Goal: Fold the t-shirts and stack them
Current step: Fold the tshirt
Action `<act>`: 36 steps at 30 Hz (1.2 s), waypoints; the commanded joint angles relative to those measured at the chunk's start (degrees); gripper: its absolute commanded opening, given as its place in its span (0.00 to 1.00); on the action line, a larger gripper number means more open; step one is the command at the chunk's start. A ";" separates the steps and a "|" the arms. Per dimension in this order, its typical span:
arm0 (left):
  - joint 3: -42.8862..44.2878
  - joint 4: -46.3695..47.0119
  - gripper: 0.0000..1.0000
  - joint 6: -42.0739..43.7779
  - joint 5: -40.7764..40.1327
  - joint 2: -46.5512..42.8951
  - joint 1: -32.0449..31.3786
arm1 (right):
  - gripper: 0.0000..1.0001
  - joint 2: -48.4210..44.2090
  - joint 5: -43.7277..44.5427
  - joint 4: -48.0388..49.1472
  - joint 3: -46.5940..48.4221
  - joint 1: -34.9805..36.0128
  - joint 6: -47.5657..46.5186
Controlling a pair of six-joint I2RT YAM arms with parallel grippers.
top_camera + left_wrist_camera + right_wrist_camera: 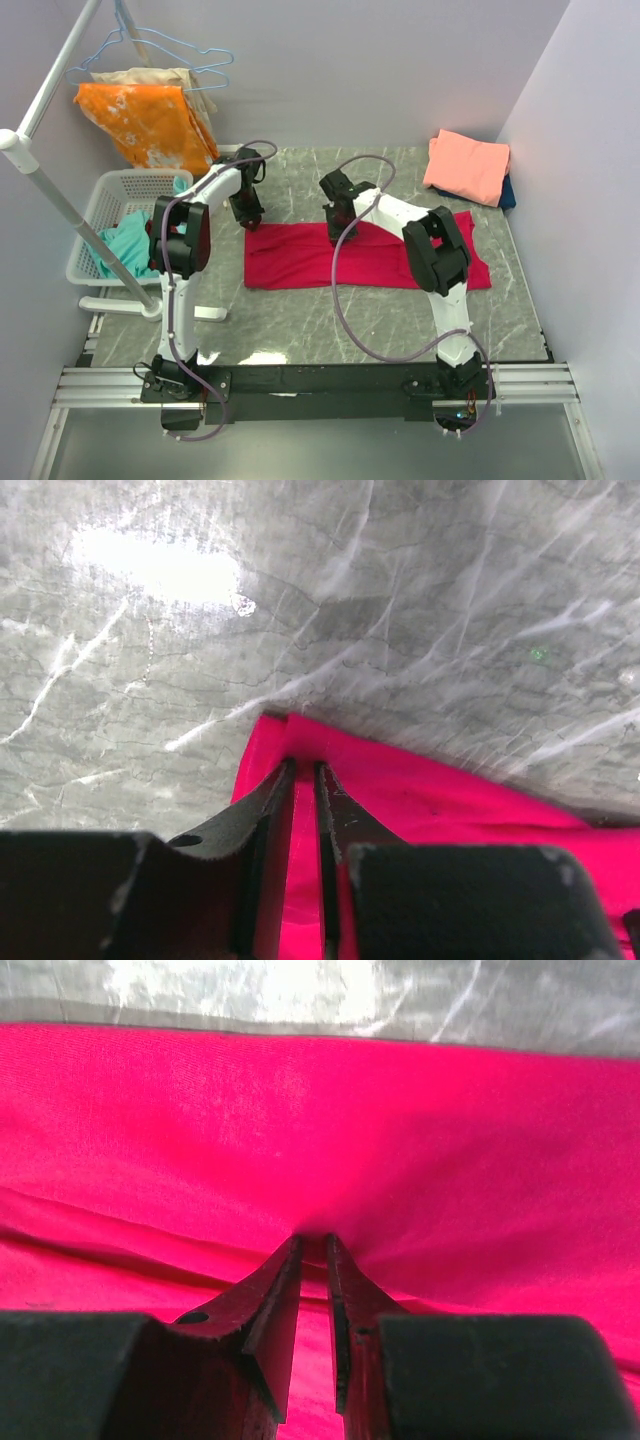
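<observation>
A grey marbled table (300, 320) stands between pale lilac walls. The crimson tee (300, 258) lies mid-table, folded into a long band running left to right. The left gripper (247, 215) pinches its far-left corner, jaws nearly together on the cloth. The right gripper (335, 232) nips a pucker well in from the far edge. A folded salmon-pink tee (467, 165) rests on a dark blue tee (508, 192) at the far right corner – close to the band. A white basket (115, 195) stands at the left – an orange blotched cloth (150, 122) hangs behind it

crimson t-shirt (300, 258), salmon t-shirt (467, 165), grey marbled table (300, 322)
</observation>
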 commanded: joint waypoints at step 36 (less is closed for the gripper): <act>-0.38 -0.87 0.22 3.29 0.04 -9.57 -1.31 | 0.25 -1.91 4.41 -7.53 14.66 -0.74 -0.41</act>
